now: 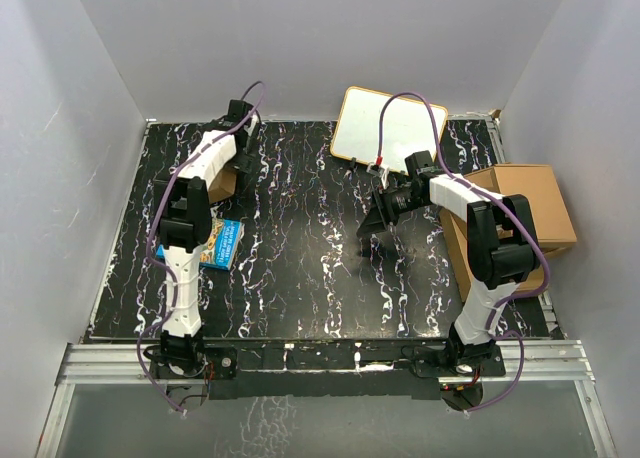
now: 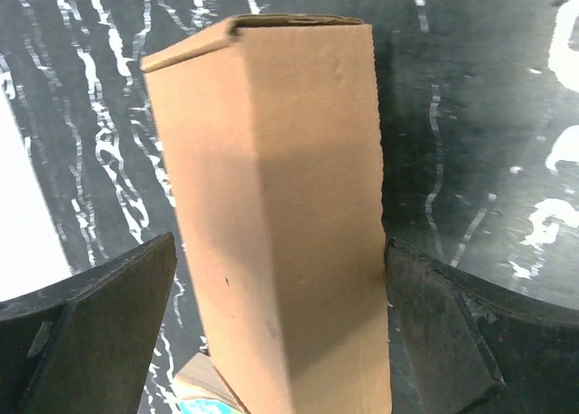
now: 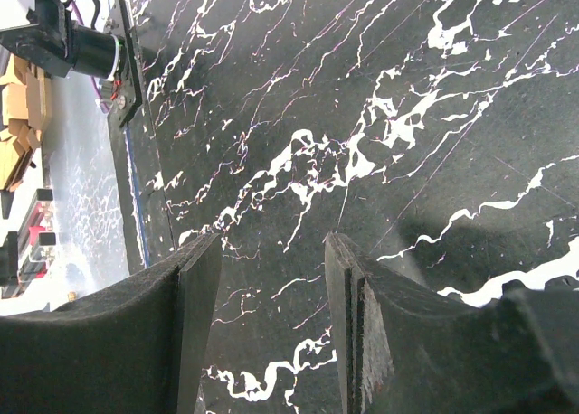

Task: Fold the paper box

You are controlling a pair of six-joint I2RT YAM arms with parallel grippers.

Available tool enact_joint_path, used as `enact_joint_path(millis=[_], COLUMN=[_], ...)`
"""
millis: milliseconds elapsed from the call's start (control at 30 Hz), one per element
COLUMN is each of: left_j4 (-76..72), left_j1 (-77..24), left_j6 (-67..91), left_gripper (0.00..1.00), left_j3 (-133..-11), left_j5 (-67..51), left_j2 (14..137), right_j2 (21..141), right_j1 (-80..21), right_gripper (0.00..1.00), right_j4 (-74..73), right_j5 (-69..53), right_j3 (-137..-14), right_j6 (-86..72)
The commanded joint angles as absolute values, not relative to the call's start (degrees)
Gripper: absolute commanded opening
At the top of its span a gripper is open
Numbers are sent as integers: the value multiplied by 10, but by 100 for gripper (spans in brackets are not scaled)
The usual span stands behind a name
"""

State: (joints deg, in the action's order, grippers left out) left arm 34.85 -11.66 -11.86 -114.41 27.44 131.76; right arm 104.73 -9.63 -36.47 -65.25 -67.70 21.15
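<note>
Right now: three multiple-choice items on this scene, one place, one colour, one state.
1. Book lies on the table's: A left side; B middle; C right side.
2. Box by the left gripper is: A white; B brown; C blue.
3. Right gripper is: A shut on box; B shut on book; C open, empty.
1 A, it lies near the left edge. 2 B, plain brown cardboard. 3 C, only table shows between its fingers.

top: overhead, whole table [image 1: 300, 228] | wrists: close; left faces paper box [image 2: 280, 215]
</note>
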Motion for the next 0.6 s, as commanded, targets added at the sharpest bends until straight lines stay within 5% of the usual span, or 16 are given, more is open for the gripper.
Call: enact_joint_path(millis=[0, 567], left_j4=[380, 303], left_j1=[-126, -66], left_j6=[-102, -22], left_gripper=[97, 97], left_j3=[-1143, -974], left_j5=[210, -13], left_j2=[1289, 1133], right_j2=[1047, 1049], right_j1=[-94, -95], right_gripper=[53, 53], right_j4=[-360, -360], right_j5=[-665, -664], right_j3=[-683, -679], right_j6=[228, 231])
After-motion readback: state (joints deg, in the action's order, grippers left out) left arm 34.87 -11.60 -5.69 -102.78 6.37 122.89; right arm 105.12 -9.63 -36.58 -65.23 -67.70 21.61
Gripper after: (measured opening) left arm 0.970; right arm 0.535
